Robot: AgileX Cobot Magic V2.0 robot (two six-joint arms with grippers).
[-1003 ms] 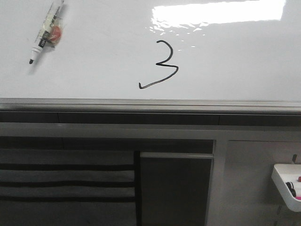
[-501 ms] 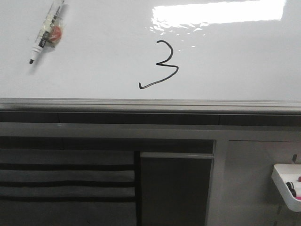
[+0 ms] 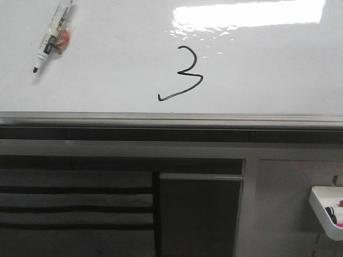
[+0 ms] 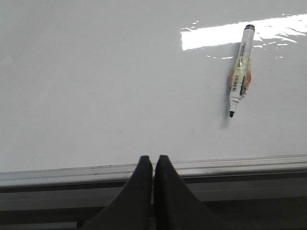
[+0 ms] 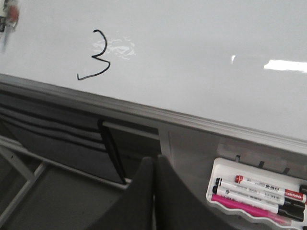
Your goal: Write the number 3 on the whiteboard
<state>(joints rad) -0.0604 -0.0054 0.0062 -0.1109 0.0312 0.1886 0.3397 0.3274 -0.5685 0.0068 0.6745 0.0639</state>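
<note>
While one marker (image 3: 52, 36) lies, one number 3 (image 3: 183, 75) shows.

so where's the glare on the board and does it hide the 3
Front view: a bright strip of glare sits on the whiteboard above the number 3, which stays sharp. Right wrist view: a faint sheen beside the 3 and a small bright patch further off. Left wrist view: glare reaches the marker.

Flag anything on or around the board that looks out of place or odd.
An uncapped marker lies loose and askew on the whiteboard, left of the number 3, not in the white tray with the other markers. The 3's lower stroke trails into a long tail.
</note>
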